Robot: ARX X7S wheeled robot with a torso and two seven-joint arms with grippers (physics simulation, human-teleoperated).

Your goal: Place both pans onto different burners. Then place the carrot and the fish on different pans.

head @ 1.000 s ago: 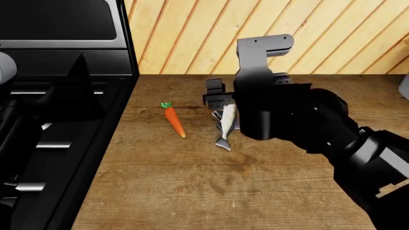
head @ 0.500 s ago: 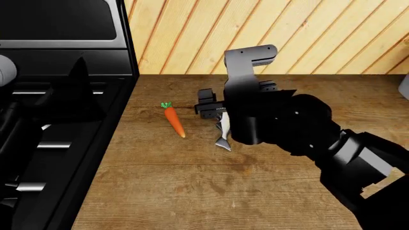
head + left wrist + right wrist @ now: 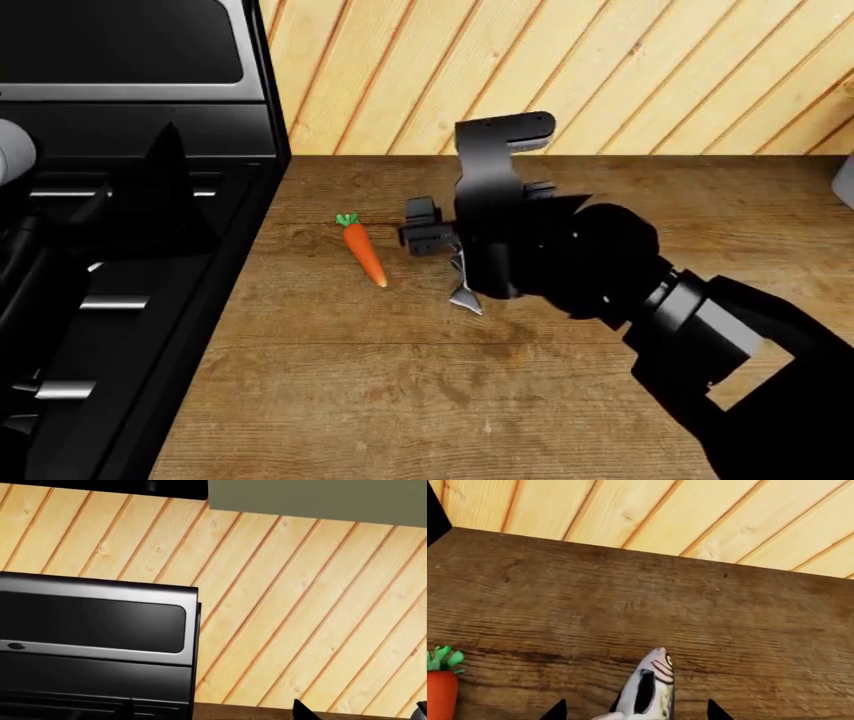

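Note:
The fish (image 3: 649,687) lies on the wooden counter with its head between my right gripper's (image 3: 634,712) two black fingertips (image 3: 555,712), which stand wide apart with a gap on each side. From the head camera the right arm covers most of the fish, and only its tail (image 3: 466,296) shows. The carrot (image 3: 363,250) lies just left of it, green tip toward the wall, and its top end (image 3: 440,687) also shows in the right wrist view. Of my left gripper two dark fingertips show, low in its wrist view. The pans are out of view, and no burner ring can be made out.
A black stove (image 3: 134,250) with bar grates fills the left of the head view, and its back panel (image 3: 93,625) shows in the left wrist view. A slanted wood-plank wall (image 3: 601,70) backs the counter (image 3: 400,400). A grey object (image 3: 845,185) sits at the right edge.
My right arm has moved left and lower over the fish, hiding more of its body. The carrot and the fish have stayed where they were.

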